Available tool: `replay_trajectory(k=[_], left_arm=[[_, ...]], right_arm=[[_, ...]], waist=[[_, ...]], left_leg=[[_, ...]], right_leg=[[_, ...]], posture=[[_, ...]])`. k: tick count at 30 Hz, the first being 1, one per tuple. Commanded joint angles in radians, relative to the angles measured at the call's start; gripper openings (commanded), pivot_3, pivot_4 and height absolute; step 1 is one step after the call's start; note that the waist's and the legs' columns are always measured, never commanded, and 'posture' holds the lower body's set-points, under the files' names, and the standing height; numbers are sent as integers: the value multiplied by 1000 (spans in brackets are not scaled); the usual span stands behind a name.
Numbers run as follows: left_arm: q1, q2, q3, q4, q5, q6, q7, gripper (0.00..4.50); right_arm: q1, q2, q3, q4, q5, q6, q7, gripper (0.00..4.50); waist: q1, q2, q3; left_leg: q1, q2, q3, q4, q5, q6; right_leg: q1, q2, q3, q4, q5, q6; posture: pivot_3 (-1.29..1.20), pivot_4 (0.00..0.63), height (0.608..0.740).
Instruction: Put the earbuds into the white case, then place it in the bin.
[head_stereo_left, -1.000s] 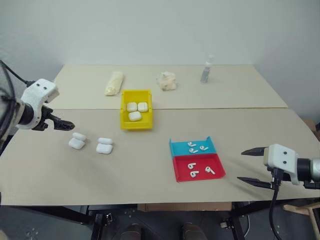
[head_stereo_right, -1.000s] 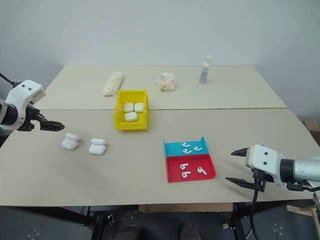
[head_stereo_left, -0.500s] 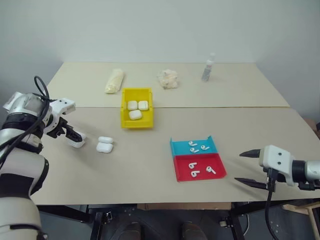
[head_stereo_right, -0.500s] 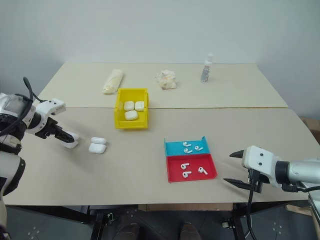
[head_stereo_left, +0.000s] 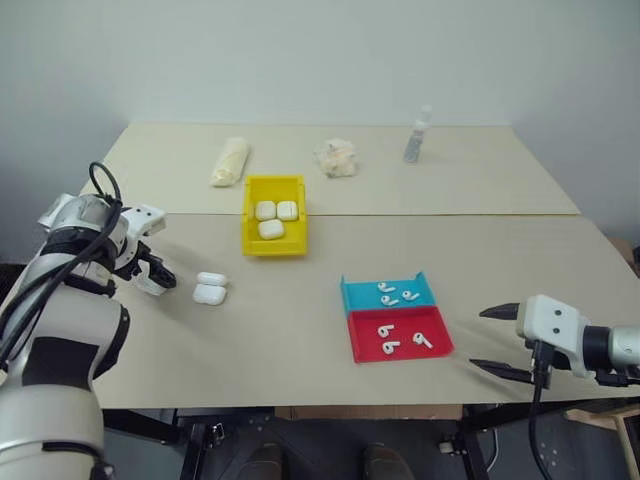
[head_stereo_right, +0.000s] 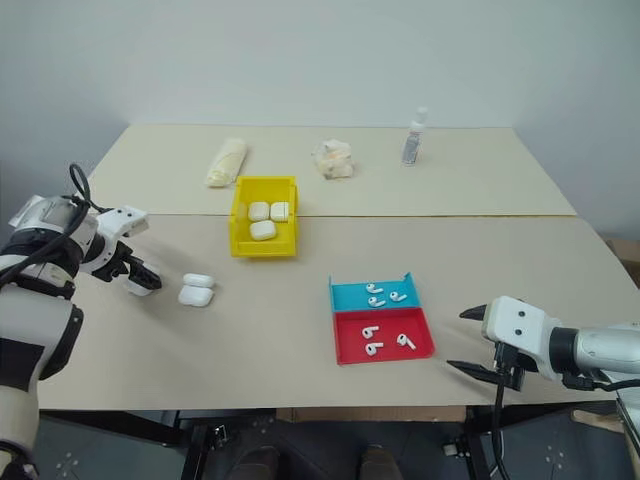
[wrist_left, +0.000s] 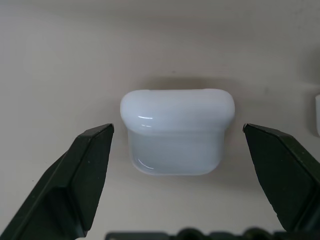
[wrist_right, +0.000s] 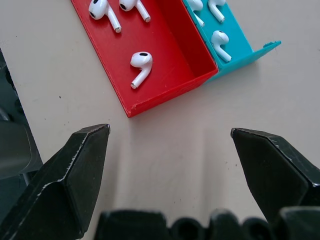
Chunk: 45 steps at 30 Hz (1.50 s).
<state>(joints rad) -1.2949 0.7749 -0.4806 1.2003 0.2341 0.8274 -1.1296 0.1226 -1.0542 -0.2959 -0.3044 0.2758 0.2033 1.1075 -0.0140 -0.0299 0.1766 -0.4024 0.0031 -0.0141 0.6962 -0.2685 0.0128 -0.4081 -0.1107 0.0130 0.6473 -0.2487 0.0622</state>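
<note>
both claws are spread wide. right claw (head_stereo_left: 497, 340) hangs at the near edge of the worktop (head_stereo_left: 300, 340), nearer than the yellow bin (head_stereo_left: 273, 218) and well off to its right, with nothing between its fingers; in its wrist view the red tray (wrist_right: 150, 55) lies just ahead of the fingertips (wrist_right: 95, 145), apart from them.

a little farther in, the red tray (head_stereo_left: 398, 334) holds three earbuds (head_stereo_left: 388, 340), and the blue tray (head_stereo_left: 388, 293) touches its far side with three more earbuds inside. both trays sit to the right of the bin and nearer than it.

left claw (head_stereo_left: 160, 281) is down at the worktop, to the left of the bin and nearer than it, straddling a white case (wrist_left: 177, 131). in the left wrist view the case sits on the worktop between the two black fingers (wrist_left: 80, 180), with a clear gap on each side, so neither finger touches it. its lid looks closed. a second white case (head_stereo_left: 210, 289), lid open, lies just beside the claw on the side toward the bin.

the bin stands mid-worktop with three white cases (head_stereo_left: 272, 218) already in it.

beyond the bin, a pale rolled packet (head_stereo_left: 229, 162) lies to its far left, a crumpled pale lump (head_stereo_left: 335, 159) to its far right, and a small spray bottle (head_stereo_left: 416, 136) stands farther right again.
</note>
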Motion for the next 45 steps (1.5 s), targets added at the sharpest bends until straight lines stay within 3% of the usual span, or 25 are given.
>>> replay_trajectory(k=[1,22,25,29,36,41,45], left_arm=[[-3,0,22,12,25,-9,9,4500],[27,-47,65,46,71,-41,49,4500],[28,-44,60,49,83,-45,30,3926],[23,-35,58,50,97,-61,34,2777],[5,-5,87,6,95,-109,35,2778],[62,91,122,-269,65,-93,-48,2778],[323,215,334,-843,-100,-37,-109,2778]], right_arm=[[-6,-10,-37,-29,4,5,-5,4485],[-4,-7,-31,-29,-13,14,-12,4485],[1,-7,-35,-34,-12,16,-11,4500],[10,-5,-40,-34,-19,17,-18,4500],[18,-4,-53,-41,-17,14,-21,4500],[7,-25,-86,-64,-5,20,-4,4500],[-55,-59,-109,-80,25,25,23,4500]], waist=[[0,0,0],[5,0,0],[5,0,0],[2,0,0],[2,0,0],[0,0,0],[-11,0,0]], left_leg=[[0,0,0,0,0,0],[2,-1,0,0,0,0],[3,-1,0,0,0,0],[3,-1,0,0,0,0],[3,-1,0,0,0,0],[-1,-1,-1,0,0,0],[0,0,-3,-1,0,-1]], right_leg=[[0,0,0,0,0,0],[2,-1,0,0,0,0],[3,-1,0,0,0,0],[3,-1,0,0,0,0],[3,-1,0,0,0,0],[0,-1,0,0,0,0],[-2,-1,2,1,0,0]], posture=[[0,150,740],[0,150,740],[0,150,740],[0,150,740],[0,150,740],[0,150,740],[0,150,740]])
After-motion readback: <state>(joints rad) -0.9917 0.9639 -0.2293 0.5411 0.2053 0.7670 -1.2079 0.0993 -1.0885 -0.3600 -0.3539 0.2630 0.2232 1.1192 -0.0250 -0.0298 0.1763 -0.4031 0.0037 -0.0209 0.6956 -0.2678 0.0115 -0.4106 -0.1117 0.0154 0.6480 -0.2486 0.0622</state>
